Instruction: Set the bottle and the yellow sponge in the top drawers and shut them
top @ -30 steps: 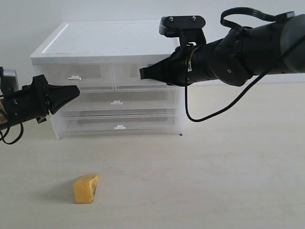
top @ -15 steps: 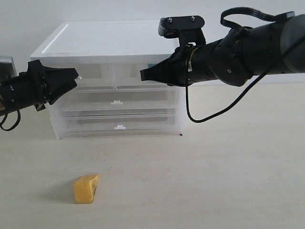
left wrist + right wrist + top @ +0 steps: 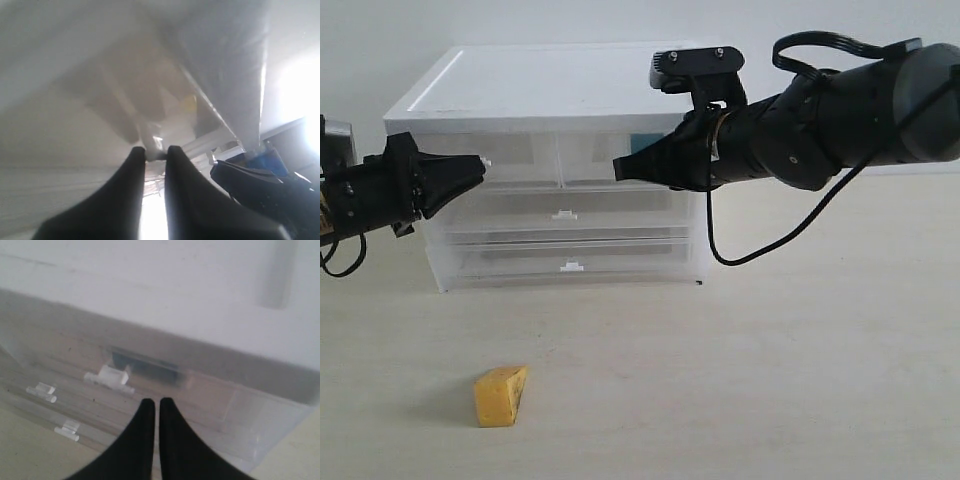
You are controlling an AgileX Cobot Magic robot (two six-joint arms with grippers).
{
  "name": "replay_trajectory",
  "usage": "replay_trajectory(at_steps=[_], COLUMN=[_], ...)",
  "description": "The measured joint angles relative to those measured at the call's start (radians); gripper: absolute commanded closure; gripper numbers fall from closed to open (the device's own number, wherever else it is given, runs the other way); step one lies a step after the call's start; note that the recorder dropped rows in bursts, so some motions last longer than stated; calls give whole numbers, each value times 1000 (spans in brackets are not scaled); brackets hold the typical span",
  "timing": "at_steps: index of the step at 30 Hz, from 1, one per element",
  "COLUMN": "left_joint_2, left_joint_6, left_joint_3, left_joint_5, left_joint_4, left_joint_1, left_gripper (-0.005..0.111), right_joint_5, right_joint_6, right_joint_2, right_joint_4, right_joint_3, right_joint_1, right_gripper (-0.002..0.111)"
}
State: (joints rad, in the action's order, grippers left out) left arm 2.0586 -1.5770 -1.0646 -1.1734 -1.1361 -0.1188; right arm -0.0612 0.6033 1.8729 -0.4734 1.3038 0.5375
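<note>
Lifted since a second ago, the left gripper [image 3: 478,170] now clenches the small white handle tab [image 3: 154,142] of the left top drawer [image 3: 515,152]. Opening it looks like the step in hand; next comes a straight pull nearward. Clenched and empty, the right gripper [image 3: 618,167] hangs before the right top drawer [image 3: 585,150], where a teal patch, probably the bottle [image 3: 642,143], shows through cloudy plastic. The yellow sponge [image 3: 501,396], a porous wedge, lies on the table [image 3: 800,380], near left.

The sponge [image 3: 500,396] lies on the table [image 3: 770,380] before the cabinet [image 3: 570,85].
</note>
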Motion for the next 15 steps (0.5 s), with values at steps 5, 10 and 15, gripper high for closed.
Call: replay_trajectory(at_steps=[5, 10, 15], left_joint_2=[0, -2, -23], left_joint_6=[12, 17, 10], left_joint_3=[55, 68, 90], left_joint_5=[-35, -55, -51], left_joint_4=[44, 32, 19], left_joint_1=[0, 0, 0], left_gripper=[103, 103, 103], right_joint_5=[0, -7, -7], right_joint_6=[0, 0, 0], right_joint_2=[1, 1, 1], right_joint_4=[0, 0, 0], right_joint_3=[0, 0, 0], right_joint_1=[0, 0, 0], right_gripper=[108, 108, 108])
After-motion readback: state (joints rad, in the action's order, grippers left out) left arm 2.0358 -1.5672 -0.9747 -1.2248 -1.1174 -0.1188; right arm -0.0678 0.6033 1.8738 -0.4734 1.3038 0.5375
